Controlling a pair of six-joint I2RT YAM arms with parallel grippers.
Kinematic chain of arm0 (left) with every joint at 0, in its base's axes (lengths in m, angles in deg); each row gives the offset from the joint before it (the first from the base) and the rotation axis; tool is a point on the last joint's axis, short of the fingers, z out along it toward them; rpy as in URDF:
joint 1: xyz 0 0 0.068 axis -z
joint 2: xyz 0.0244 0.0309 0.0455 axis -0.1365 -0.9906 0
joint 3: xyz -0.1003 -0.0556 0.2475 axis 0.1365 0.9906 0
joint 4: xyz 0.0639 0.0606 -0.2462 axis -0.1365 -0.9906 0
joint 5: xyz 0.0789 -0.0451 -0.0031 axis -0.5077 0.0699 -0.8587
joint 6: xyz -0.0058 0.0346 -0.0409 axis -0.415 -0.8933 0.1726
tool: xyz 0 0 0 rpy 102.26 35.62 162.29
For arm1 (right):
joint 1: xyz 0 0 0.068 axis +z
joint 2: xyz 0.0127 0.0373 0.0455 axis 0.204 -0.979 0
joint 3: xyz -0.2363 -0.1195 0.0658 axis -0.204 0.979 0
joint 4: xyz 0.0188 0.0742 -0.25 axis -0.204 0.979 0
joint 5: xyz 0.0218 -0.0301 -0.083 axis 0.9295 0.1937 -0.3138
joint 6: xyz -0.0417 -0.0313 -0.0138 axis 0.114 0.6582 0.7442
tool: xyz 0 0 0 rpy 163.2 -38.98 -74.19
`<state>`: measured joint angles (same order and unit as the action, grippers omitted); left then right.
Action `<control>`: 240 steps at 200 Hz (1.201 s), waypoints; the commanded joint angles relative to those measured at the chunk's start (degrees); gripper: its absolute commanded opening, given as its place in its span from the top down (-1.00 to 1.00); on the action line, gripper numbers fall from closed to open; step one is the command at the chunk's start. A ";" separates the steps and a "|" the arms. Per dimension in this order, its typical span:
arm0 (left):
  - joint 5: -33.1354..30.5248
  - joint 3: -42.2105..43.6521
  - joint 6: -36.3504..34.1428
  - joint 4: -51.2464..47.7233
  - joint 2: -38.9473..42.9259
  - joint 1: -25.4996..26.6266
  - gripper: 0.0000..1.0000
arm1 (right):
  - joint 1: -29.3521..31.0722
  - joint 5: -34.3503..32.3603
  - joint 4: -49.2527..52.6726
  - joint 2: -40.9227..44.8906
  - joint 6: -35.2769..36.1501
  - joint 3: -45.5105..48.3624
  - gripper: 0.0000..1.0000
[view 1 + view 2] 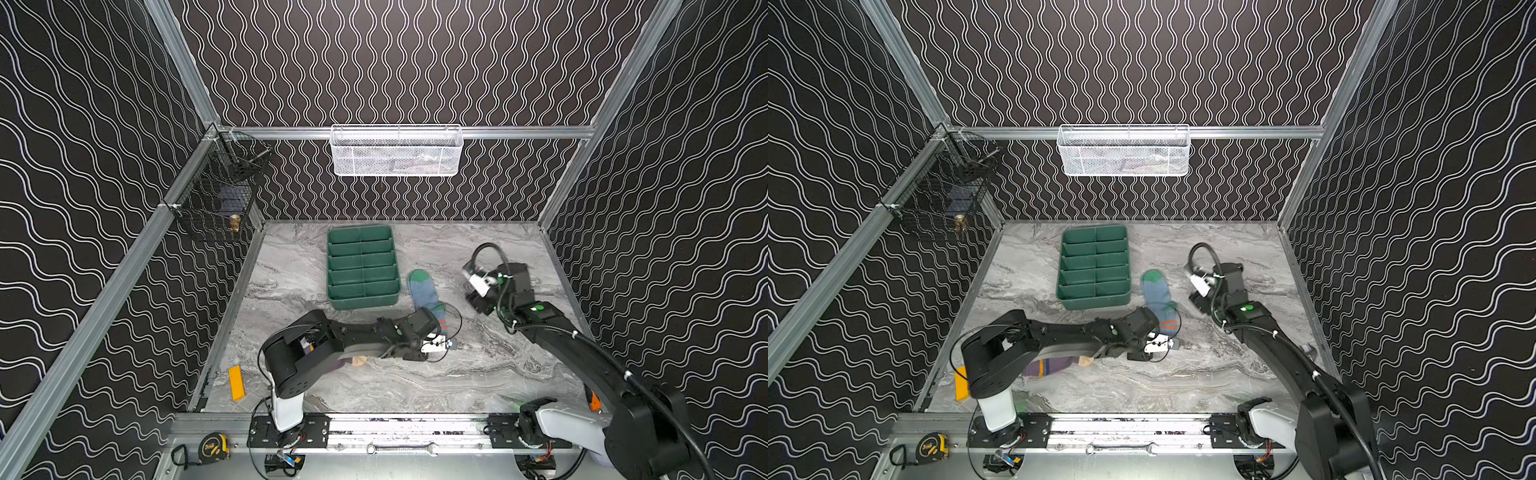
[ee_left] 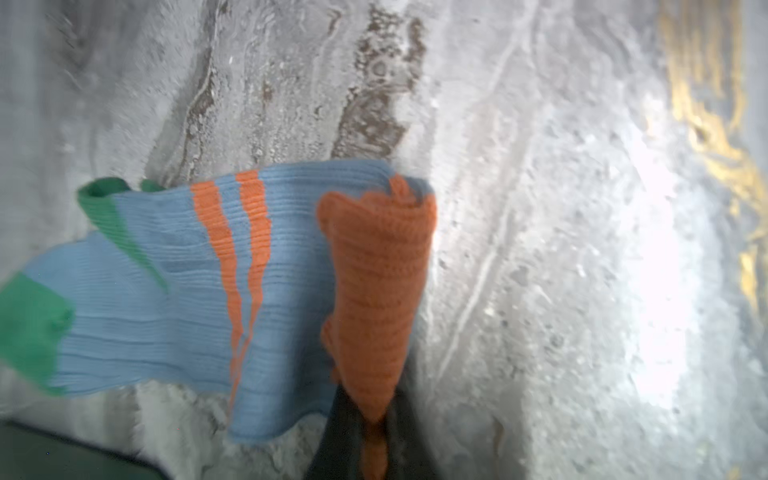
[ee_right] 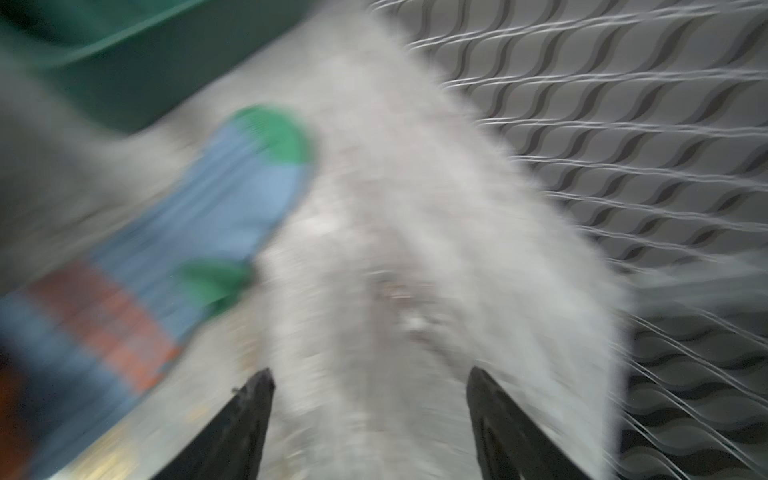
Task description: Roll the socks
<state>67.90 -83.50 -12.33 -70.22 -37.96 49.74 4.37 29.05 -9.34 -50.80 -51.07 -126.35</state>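
Note:
A blue sock (image 1: pixel 424 293) (image 1: pixel 1158 296) with green toe and heel lies on the marble table, right of the green tray. My left gripper (image 2: pixel 374 436) is shut on its orange cuff (image 2: pixel 378 270), and the sock's body (image 2: pixel 166 291) trails away from it in the left wrist view. A purple sock (image 1: pixel 1050 368) with a tan heel lies under the left arm, mostly hidden. My right gripper (image 3: pixel 368 386) is open and empty above bare table, with the blue sock (image 3: pixel 232 199) off to its side. The right arm (image 1: pixel 515 291) stands right of that sock.
A green divided tray (image 1: pixel 361 303) sits at the back middle of the table. A yellow block (image 1: pixel 237 382) lies near the left front corner. A white mesh basket (image 1: pixel 397 151) hangs on the back rail and a black wire basket (image 1: pixel 216 199) on the left rail.

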 commanded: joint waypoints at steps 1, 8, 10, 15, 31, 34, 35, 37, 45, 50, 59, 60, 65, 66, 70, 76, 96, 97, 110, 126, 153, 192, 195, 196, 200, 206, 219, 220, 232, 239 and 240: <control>6.35 -5.72 5.10 -22.86 -4.28 -2.17 1.00 | -0.79 -14.71 -14.49 4.62 -9.80 -1.11 -0.51; 8.02 -8.37 5.60 -26.17 -5.91 -3.12 1.00 | -0.70 -13.27 -14.43 6.88 -8.20 -0.64 -0.51; 8.39 -9.08 5.98 -26.92 -6.33 -3.34 1.00 | -0.68 -12.06 -14.28 7.60 -7.48 -0.52 -0.51; 9.17 -10.78 6.86 -28.75 -7.40 -3.95 1.00 | -0.59 -9.51 -13.67 9.41 -5.78 0.02 -0.51; 12.84 -16.27 8.24 -34.66 -10.82 -5.66 1.00 | -0.57 0.44 -10.15 15.29 0.43 1.81 -0.44; 13.10 -17.07 8.69 -35.36 -11.36 -5.90 1.00 | -0.44 2.65 -8.89 16.21 2.04 2.19 -0.42; 13.25 -17.35 8.75 -35.54 -11.60 -5.99 1.00 | -0.42 3.45 -8.41 16.59 2.61 2.29 -0.42; 13.63 -17.91 8.96 -36.07 -11.95 -6.19 1.00 | -0.41 4.97 -7.45 17.08 3.70 2.47 -0.40; 15.02 -20.00 9.39 -37.86 -13.36 -6.91 1.00 | -0.20 10.56 -2.95 19.40 9.05 3.22 -0.38; 15.24 -21.18 10.09 -38.61 -14.16 -7.31 1.00 | 0.23 13.57 0.14 21.13 12.23 3.74 -0.36; 15.92 -23.06 10.86 -40.14 -15.44 -8.11 1.00 | 1.57 17.34 6.44 23.40 18.28 4.72 -0.33; 16.02 -23.34 10.89 -40.30 -15.57 -8.19 1.00 | 1.77 17.56 7.12 23.62 18.99 4.83 -0.33; 16.16 -24.22 11.23 -40.99 -16.30 -8.63 1.00 | 2.96 18.52 10.21 24.70 22.26 5.52 -0.32; 16.23 -24.40 11.38 -41.08 -16.39 -8.71 1.00 | 3.25 18.55 10.81 24.80 22.83 5.67 -0.32; 16.22 -24.97 11.82 -41.42 -16.90 -9.00 1.00 | 4.61 18.18 12.91 25.44 24.99 6.26 -0.32; 16.33 -25.98 12.34 -41.91 -17.50 -9.46 1.00 | 6.76 16.65 15.54 26.05 27.80 7.32 -0.31; 17.31 -29.29 13.28 -43.77 -19.43 -10.96 0.99 | 17.77 6.90 20.72 24.89 34.25 11.93 -0.29; 17.38 -29.48 13.28 -43.88 -19.50 -11.02 0.99 | 18.22 6.32 20.77 24.76 34.58 12.21 -0.29; 18.74 -32.19 13.32 -45.69 -21.26 -11.79 0.99 | 23.72 0.43 18.05 22.52 37.79 16.34 -0.27; 19.35 -35.86 13.63 -48.46 -24.05 -12.57 0.98 | 28.49 -4.86 6.05 19.56 41.11 22.26 -0.28; 21.93 -39.60 13.64 -51.56 -28.13 -13.32 0.97 | 30.24 -4.85 -14.18 9.80 42.56 26.95 -0.34; 22.87 -40.66 13.99 -52.08 -30.55 -13.46 0.97 | 30.35 -5.72 -23.02 -6.44 42.18 25.45 -0.42; 22.82 -40.65 13.91 -52.07 -30.55 -13.46 0.97 | 30.29 -5.44 -23.44 -7.13 41.90 25.23 -0.42; 22.77 -40.61 13.91 -52.07 -30.51 -13.46 0.97 | 30.28 -5.39 -23.55 -7.38 41.79 25.15 -0.42; 22.80 -40.50 13.87 -51.95 -30.38 -13.46 0.97 | 30.22 -5.30 -23.88 -8.31 41.30 24.74 -0.42; 22.73 -40.20 13.89 -51.72 -30.06 -13.45 0.96 | 30.11 -5.39 -23.87 -9.70 40.55 24.01 -0.40; 22.50 -39.47 13.57 -51.31 -29.40 -13.46 0.96 | 29.70 -5.68 -22.92 -12.37 40.17 22.73 -0.37; 22.52 -39.40 13.56 -51.29 -29.32 -13.46 0.96 | 29.68 -5.72 -22.85 -12.55 40.18 22.66 -0.36; 22.35 -38.86 13.66 -50.85 -28.73 -13.51 0.96 | 29.57 -5.98 -22.66 -14.00 40.07 22.31 -0.32; 22.59 -38.65 13.59 -50.78 -28.53 -13.50 0.96 | 29.43 -5.75 -21.81 -14.46 39.68 21.93 -0.28; 22.66 -38.60 13.57 -50.81 -28.53 -13.53 0.96 | 29.41 -5.67 -21.68 -14.56 39.67 21.92 -0.27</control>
<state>106.11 -124.22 0.48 -117.78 -64.93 36.05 34.12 23.65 -29.93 -63.42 -10.55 -103.38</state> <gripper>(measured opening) 0.083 0.659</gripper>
